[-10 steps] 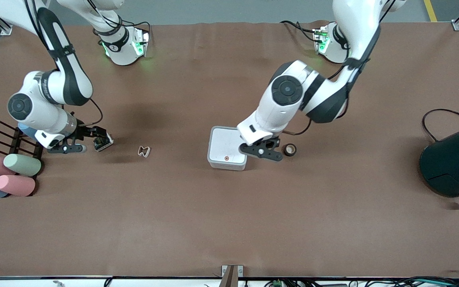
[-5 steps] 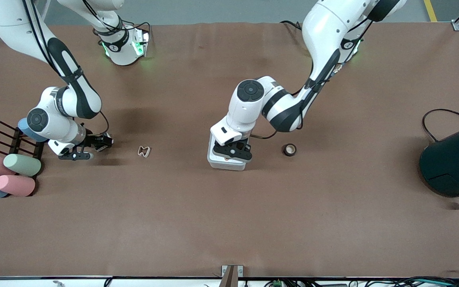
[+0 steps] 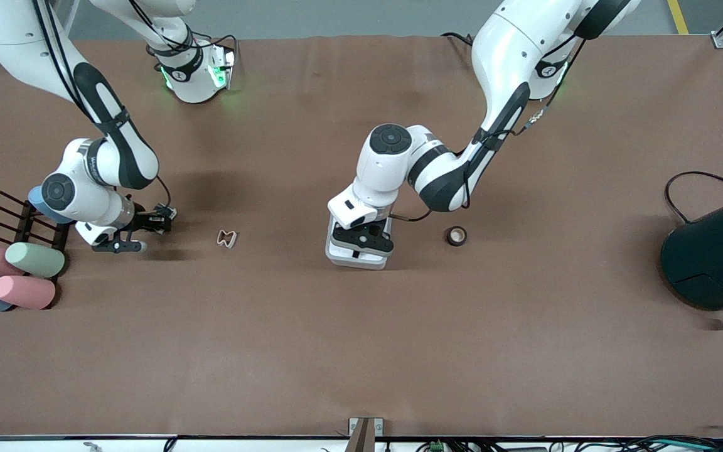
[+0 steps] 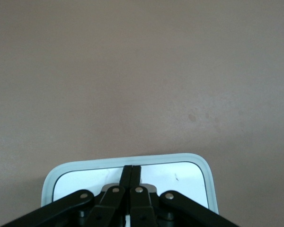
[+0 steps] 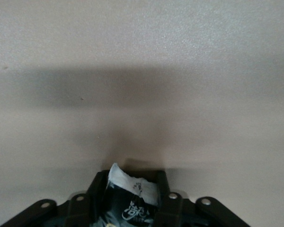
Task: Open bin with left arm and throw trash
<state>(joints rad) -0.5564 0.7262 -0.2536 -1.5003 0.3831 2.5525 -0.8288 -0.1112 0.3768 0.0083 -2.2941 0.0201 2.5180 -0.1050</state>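
At the right arm's end of the table, pastel cylinders (image 3: 13,276) were seen lying beside a dark rack (image 3: 29,225), pink, green & blue. Just beside them, the right gripper (image 3: 155,221) was held low over the tabletop (image 3: 361,351), w/ its jaws closing on the black packet (image 5: 132,201); in the right wrist view the packet's white edge & pale printing were seen sticking out between the fingers (image 5: 97,196). The right arm (image 3: 95,166) was traced back to its green-lit base (image 3: 195,72) at the top of the front view.

Next along, the pale bow-tie loop (image 3: 227,238) was seen lying flat on the tabletop, apart from both grippers, between the right gripper & the bin.

Mid-table, the bin (image 3: 356,257) was found w/ its lid down. The left gripper (image 3: 361,238) was placed right on top of the lid, covering most of it in the front view. In the left wrist view the jaws were shown pressed together, tips meeting in one thin point over the white lid (image 4: 180,177), close to its edge. The left arm (image 3: 455,169) was seen reaching in from its base near the top of the view.

Toward the left arm's end, the black ring (image 3: 456,236) w/ pale centre was seen on the tabletop near the bin, untouched. At that end, the big dark teal cylinder (image 3: 716,254) was seen w/ a black cable (image 3: 694,182) looped beside it.
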